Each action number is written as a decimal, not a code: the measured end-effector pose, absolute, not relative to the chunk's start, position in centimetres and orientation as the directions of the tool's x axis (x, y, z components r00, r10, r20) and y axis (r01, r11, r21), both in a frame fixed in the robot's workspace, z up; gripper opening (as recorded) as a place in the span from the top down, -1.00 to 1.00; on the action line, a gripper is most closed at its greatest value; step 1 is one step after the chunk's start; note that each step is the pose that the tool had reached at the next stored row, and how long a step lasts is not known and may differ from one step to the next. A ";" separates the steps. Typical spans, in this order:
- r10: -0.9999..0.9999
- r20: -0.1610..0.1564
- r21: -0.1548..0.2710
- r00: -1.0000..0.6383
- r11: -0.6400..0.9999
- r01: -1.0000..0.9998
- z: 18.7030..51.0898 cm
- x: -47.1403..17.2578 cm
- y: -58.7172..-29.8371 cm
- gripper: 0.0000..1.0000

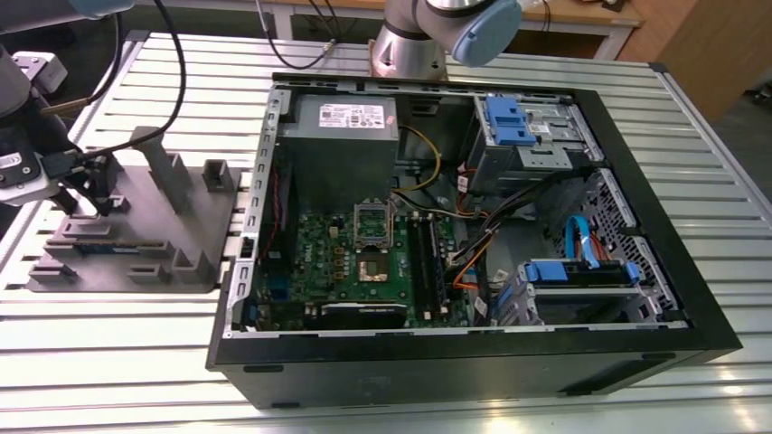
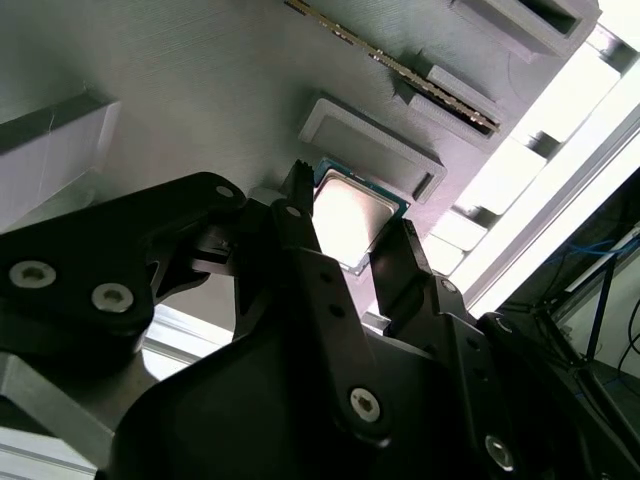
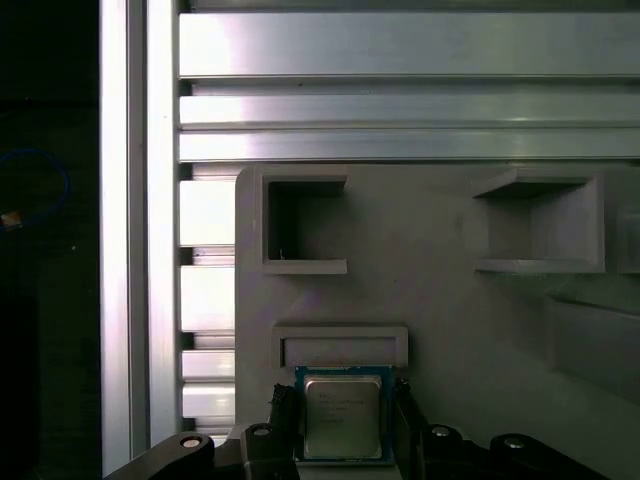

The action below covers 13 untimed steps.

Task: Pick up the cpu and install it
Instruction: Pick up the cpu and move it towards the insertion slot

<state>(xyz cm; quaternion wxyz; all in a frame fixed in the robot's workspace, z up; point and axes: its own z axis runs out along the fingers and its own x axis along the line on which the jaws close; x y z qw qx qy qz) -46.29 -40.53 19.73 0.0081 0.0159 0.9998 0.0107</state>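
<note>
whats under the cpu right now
The cpu lies on the grey fixture block, beside a raised rectangular frame, with the gripper at it. The block's surface right beneath the chip is covered, so any seat or recess there cannot be seen.

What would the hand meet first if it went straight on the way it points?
Likely the small silver-topped square cpu lying on the grey plastic fixture block, directly ahead of the hand.

Inventory: one cpu (image 3: 342,418), one gripper (image 2: 348,225) with two fingers (image 3: 284,418), one grey fixture (image 1: 133,237) near the table's (image 1: 121,362) edge on the exterior view's left. One open case (image 1: 483,366) mid-table, holding one motherboard (image 1: 320,249), one power supply (image 1: 343,145), two blue brackets (image 1: 507,116).
</note>
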 end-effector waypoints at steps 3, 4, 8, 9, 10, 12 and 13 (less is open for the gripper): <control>0.032 -0.016 0.022 -0.999 0.999 0.032 19.8 -46.3 -40.5 0.06; 0.032 -0.016 0.022 -0.999 0.999 0.032 19.8 -46.3 -40.5 0.06; 0.032 -0.016 0.022 -0.999 0.999 0.032 19.9 -46.3 -40.5 0.06; 0.032 -0.016 0.022 -0.999 0.999 0.032 19.9 -46.3 -40.5 0.06; 0.032 -0.016 0.022 -0.999 0.999 0.032 19.9 -46.3 -40.5 0.06; 0.032 -0.016 0.022 -0.999 0.999 0.032 19.9 -46.3 -40.5 0.06; 0.032 -0.016 0.022 -0.999 0.999 0.032 19.9 -46.3 -40.5 0.06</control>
